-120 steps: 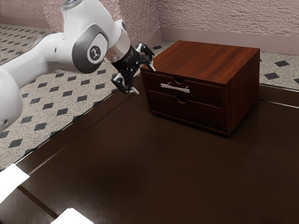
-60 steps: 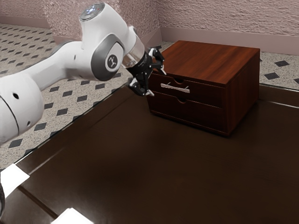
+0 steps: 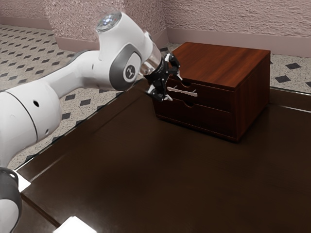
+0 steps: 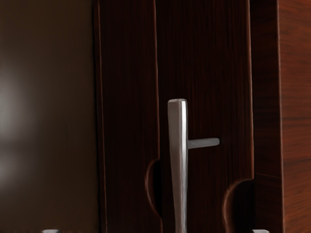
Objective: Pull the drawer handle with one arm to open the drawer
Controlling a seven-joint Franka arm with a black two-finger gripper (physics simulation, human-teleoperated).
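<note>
On the dark bench [image 3: 146, 170], the red-brown wooden drawer [image 3: 211, 93] sits shut, its slim silver handle [image 4: 177, 165] facing wide-open, empty jaws.

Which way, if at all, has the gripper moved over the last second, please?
Yes: the gripper moved toward the exterior view's right, from short of the cabinet to its handle.

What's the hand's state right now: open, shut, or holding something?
The hand is open and holds nothing; its fingers stand wide apart on either side of the drawer handle, clear of it.
</note>
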